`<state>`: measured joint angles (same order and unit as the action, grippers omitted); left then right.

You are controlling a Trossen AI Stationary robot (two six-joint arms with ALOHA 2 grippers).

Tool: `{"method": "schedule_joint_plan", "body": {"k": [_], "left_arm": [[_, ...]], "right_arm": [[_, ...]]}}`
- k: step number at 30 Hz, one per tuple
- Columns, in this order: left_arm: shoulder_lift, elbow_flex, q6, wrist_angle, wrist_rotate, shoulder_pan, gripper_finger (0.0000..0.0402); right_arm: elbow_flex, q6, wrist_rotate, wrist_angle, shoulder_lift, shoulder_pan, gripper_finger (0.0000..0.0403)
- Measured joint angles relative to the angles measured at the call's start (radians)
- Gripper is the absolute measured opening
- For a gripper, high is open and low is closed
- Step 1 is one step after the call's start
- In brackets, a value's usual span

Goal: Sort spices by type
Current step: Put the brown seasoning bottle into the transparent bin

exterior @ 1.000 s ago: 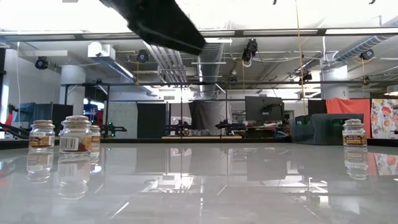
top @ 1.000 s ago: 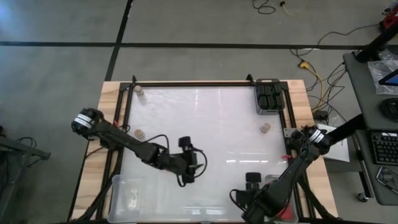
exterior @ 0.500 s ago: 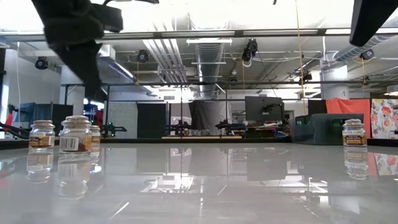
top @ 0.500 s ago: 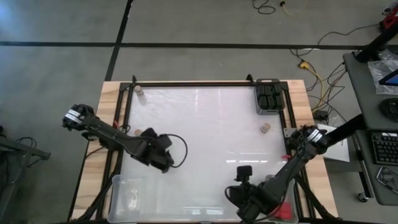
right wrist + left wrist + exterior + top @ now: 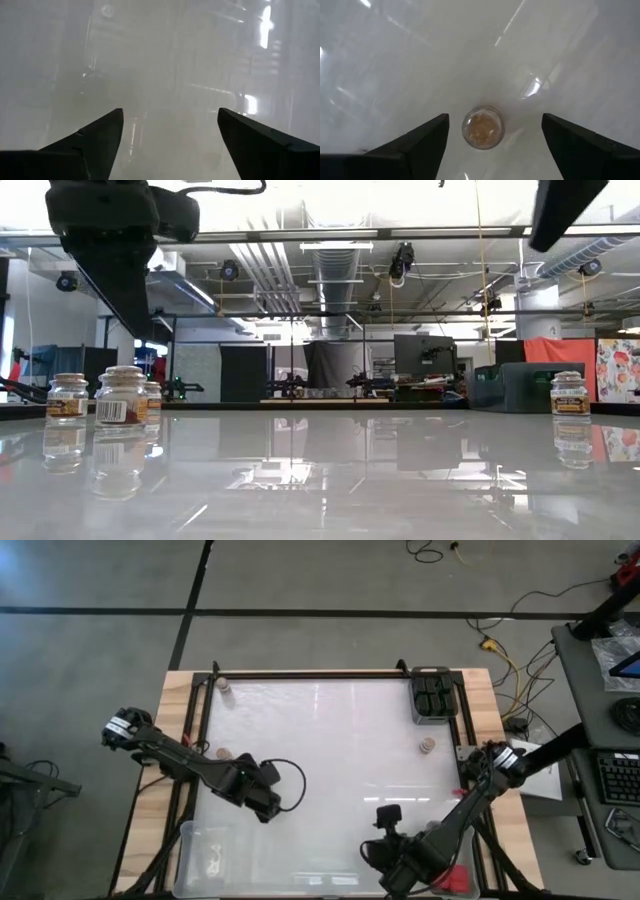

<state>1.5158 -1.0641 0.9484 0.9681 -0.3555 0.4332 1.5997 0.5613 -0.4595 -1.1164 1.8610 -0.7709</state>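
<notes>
A round tan-lidded spice jar [image 5: 482,127] stands upright on the white table, below and ahead of my left gripper [image 5: 492,150]. The gripper is open, points steeply down and touches nothing. From above, the gripper [image 5: 242,774] hangs just beside that jar [image 5: 224,753] at the table's left side. Another tan-lidded jar [image 5: 224,687] stands at the far left corner, and a third [image 5: 426,745] toward the right. My right gripper [image 5: 167,150] is open over the table's near edge [image 5: 387,848], with nothing between its fingers.
A dark bin [image 5: 432,698] with compartments sits at the far right corner. A clear bin [image 5: 190,840] lies at the near left corner. Something red [image 5: 456,876] shows under my right arm at the near right. The table's middle is bare.
My left gripper has swung from the table's middle toward its left edge and tipped from nearly level to steeply downward, ending above the tan-lidded jar. My right gripper has shifted a little toward the left along the near edge and rolled.
</notes>
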Motion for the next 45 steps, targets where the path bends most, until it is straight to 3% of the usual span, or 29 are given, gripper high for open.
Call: {"method": "schedule_joint_plan", "body": {"k": [5, 19, 22, 27, 32, 45], "left_arm": [[0.0, 0.0, -0.217, -0.036, 0.001, -0.009, 0.0297], [0.025, 0.0, -1.164, 0.058, 0.05, -0.01, 0.0295], [0.061, 0.0, -1.299, 0.058, 0.046, -0.011, 0.0295], [0.148, 0.0, -1.429, 0.116, -0.027, -0.011, 0.0294], [0.231, -0.03, -1.494, 0.116, -0.174, -0.003, 0.0294], [0.374, -0.222, -1.576, 0.193, -0.071, 0.002, 0.0294]], "right_arm": [[0.0, -0.009, 0.002, 0.0, 0.0, -0.016, 0.0331], [-0.002, -0.021, -0.065, 0.0, 0.0, -0.068, 0.0318], [-0.002, 0.018, -0.065, 0.0, 0.0, -0.073, 0.0311], [-0.009, 0.043, -0.066, 0.0, 0.0, -0.079, 0.03], [-0.01, 0.075, -0.066, 0.0, 0.0, -0.08, 0.0291], [-0.03, 0.123, -0.067, 0.002, 0.0, -0.08, 0.0282]]}}
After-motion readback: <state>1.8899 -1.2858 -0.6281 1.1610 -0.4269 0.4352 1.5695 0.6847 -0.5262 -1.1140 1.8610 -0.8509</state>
